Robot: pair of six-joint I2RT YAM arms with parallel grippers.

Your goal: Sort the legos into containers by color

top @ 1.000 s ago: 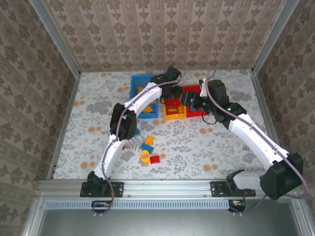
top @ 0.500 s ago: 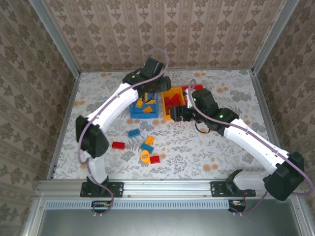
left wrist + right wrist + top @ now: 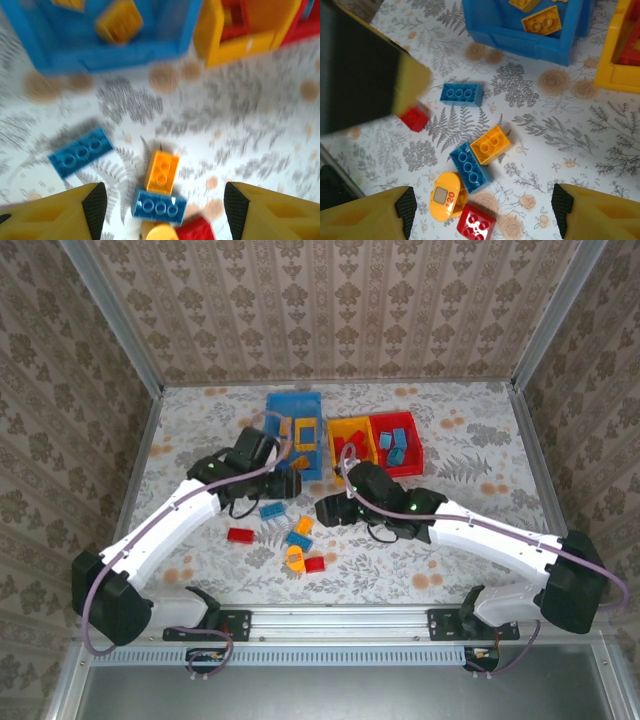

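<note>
Jaws of my left gripper stand apart with nothing between them, above the worktop just on the near side of the blue bin. Those of my right gripper are likewise apart and empty, just beside the loose legos. Three bins form a row toward the worktop's far edge, about midway along it: blue bin on the left, yellow bin in the middle, red bin on the right. Blue bin holds orange-yellow bricks, yellow bin holds red bricks, red bin holds blue bricks. Six loose pieces lie nearer the near edge, left of centre: a lone blue brick, a small red brick, an orange brick touching a second blue brick, a rounded orange piece, and a second red brick.
</note>
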